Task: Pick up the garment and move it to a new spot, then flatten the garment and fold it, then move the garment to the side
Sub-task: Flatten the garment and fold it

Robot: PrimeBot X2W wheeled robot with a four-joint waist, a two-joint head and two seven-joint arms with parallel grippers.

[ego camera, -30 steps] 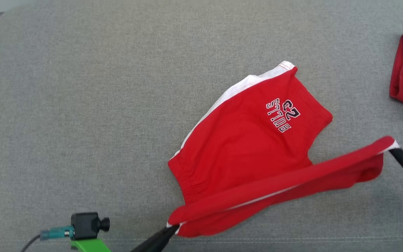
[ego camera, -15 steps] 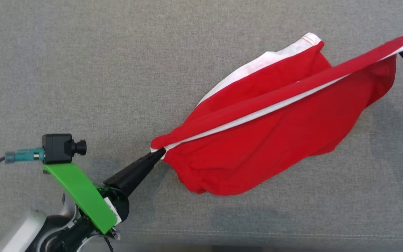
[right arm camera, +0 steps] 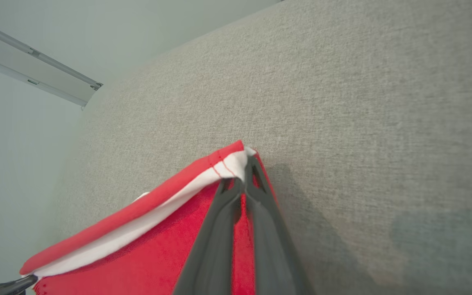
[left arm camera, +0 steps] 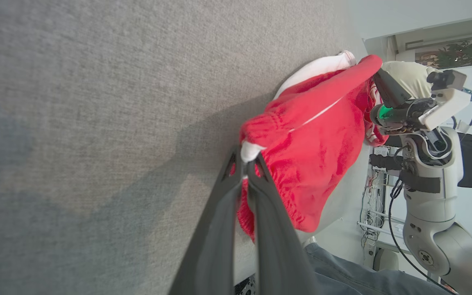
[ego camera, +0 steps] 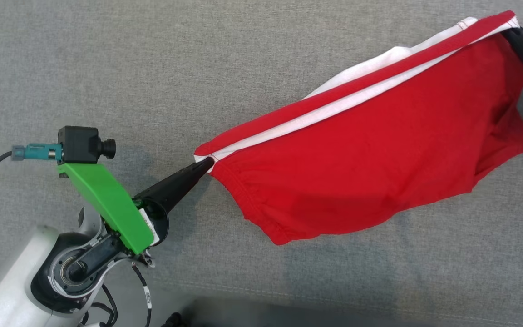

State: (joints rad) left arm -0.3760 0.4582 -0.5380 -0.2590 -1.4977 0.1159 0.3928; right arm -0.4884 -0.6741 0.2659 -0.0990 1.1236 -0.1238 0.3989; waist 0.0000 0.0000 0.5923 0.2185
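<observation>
Light is bright, even and diffuse, coming from overhead with no glare. In the head view the garment throws only a faint, soft-edged shadow on the grey cloth surface below and beside it. The weave there is sharp, though the bottom edge falls into a dim, blurred band. In the left wrist view a broader grey shadow spreads from the garment toward the lower left. The left gripper has soft, out-of-focus jaws, and wide-angle bending curves the background at the right edge. The right wrist view is slightly hazy with a pale greenish cast. The right gripper has blurred jaws, with a soft shadow beside them.
</observation>
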